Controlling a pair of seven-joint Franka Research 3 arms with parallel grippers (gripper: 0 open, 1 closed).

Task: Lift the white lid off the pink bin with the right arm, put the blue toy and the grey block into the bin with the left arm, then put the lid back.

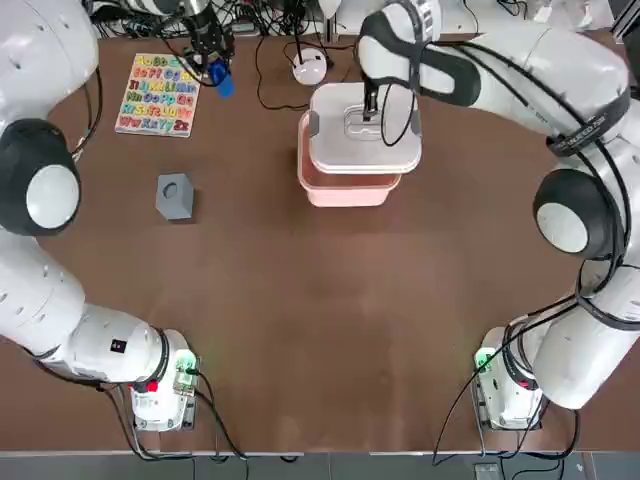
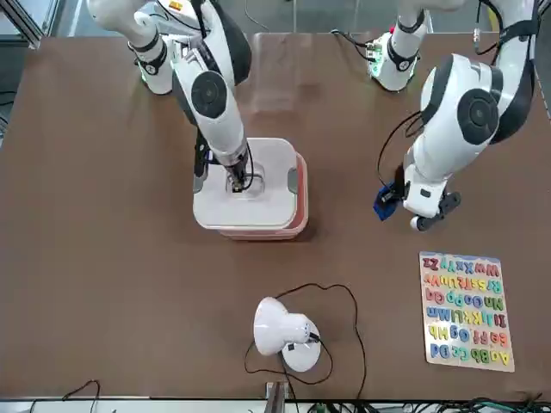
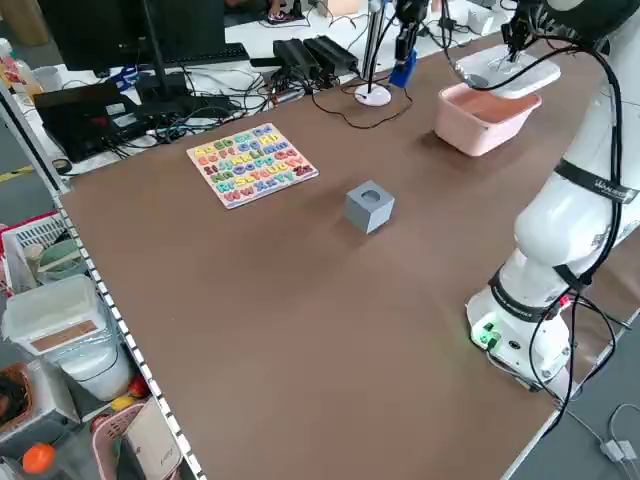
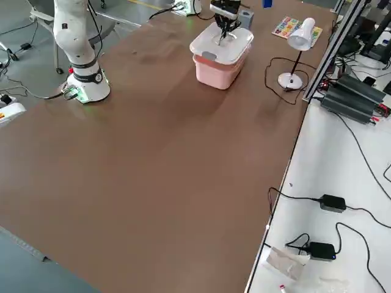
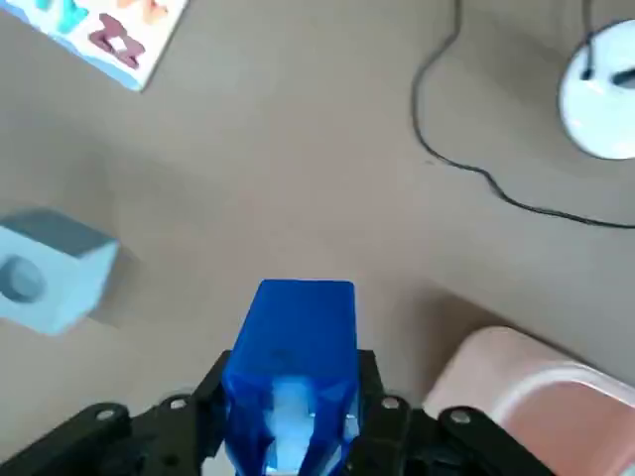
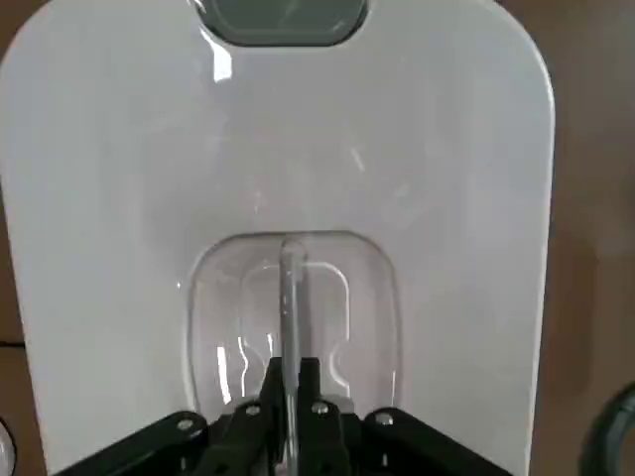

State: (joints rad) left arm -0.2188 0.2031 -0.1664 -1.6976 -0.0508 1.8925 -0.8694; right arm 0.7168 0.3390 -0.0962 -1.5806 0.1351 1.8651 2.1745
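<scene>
The white lid (image 1: 352, 140) hangs just above the pink bin (image 1: 345, 188), shifted toward the table's far side so the bin's near rim shows. My right gripper (image 1: 368, 112) is shut on the lid's centre handle (image 6: 288, 297). In the left side view the lid (image 3: 505, 70) floats over the open bin (image 3: 485, 115). My left gripper (image 1: 214, 68) is raised at the far left, shut on the blue toy (image 1: 222, 82), seen close up as the blue toy (image 5: 293, 357). The grey block (image 1: 174, 196) sits alone on the table, left of the bin.
A colourful alphabet puzzle board (image 1: 157, 94) lies at the far left. A small round white device (image 1: 309, 68) with a black cable sits behind the bin. The arm bases (image 1: 165, 385) stand at the near corners. Brown table (image 1: 330, 320) stretches between them.
</scene>
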